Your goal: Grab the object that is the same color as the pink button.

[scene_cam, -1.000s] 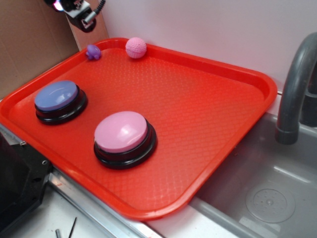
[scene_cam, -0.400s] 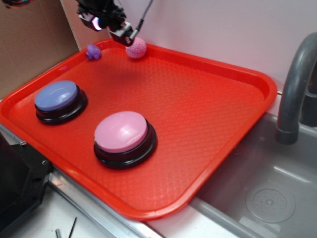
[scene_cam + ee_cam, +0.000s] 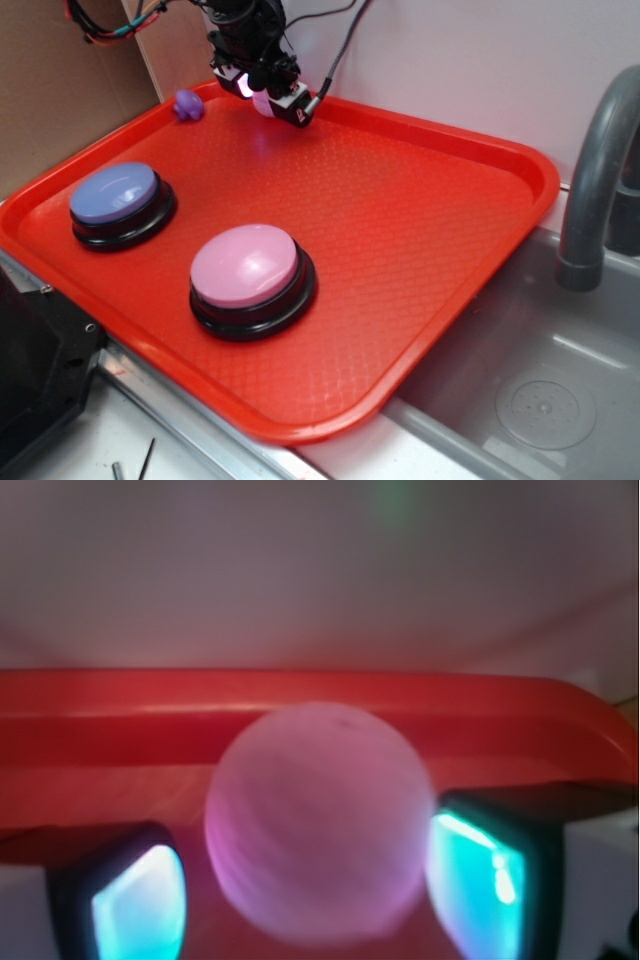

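On a large red plastic tray (image 3: 420,230) with a textured floor: two domed push buttons on black bases, one small ball, one small toy figure. Nearest the front, the big round pink button (image 3: 246,266); left of it and well apart, the blue-lilac domed button (image 3: 115,194). At the far left corner, close to the rim, a small purple toy figure (image 3: 188,104).

Just right of that figure, at the tray's far rim, one black robot gripper (image 3: 268,97) with trailing cables, lowered over the small pink ball with a bumpy knitted-looking surface (image 3: 318,820). In the exterior view, only a sliver of pink visible under the gripper body. In the wrist view, blurred but clear enough: ball on the tray floor just before the red rim, sitting between two glowing teal finger pads (image 3: 140,905), one on each side. Right pad touching or almost touching the ball; left pad apart from it by a visible gap. Jaws spread around the ball, not clamped onto it.

Right of the tray, one grey sink basin (image 3: 540,400) and one grey curved faucet (image 3: 595,180).
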Robot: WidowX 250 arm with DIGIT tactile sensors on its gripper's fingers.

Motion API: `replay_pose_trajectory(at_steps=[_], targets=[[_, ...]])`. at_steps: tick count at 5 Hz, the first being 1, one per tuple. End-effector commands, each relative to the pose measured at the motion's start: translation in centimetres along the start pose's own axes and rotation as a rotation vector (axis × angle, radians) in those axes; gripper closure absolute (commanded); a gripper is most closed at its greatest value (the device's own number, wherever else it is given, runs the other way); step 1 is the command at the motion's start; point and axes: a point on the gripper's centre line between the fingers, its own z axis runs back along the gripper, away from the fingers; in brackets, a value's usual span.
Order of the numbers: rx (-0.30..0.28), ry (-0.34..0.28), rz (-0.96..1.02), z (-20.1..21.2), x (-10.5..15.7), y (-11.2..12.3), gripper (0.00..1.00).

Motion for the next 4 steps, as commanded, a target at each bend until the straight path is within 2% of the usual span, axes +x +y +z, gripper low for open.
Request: replay_pose_trajectory(at_steps=[1,2,3,4], targets=[[0.013,-0.037,-0.004,0.5,1.1,0.5,1.00],[0.018,0.003,-0.024,0.8,0.9,0.3,1.00],[-0.023,0.115,-0.084,2.2,0.9,0.0,1.00],[-0.101,0.240,-0.050,5.8,-0.1,-1.4,1.00]])
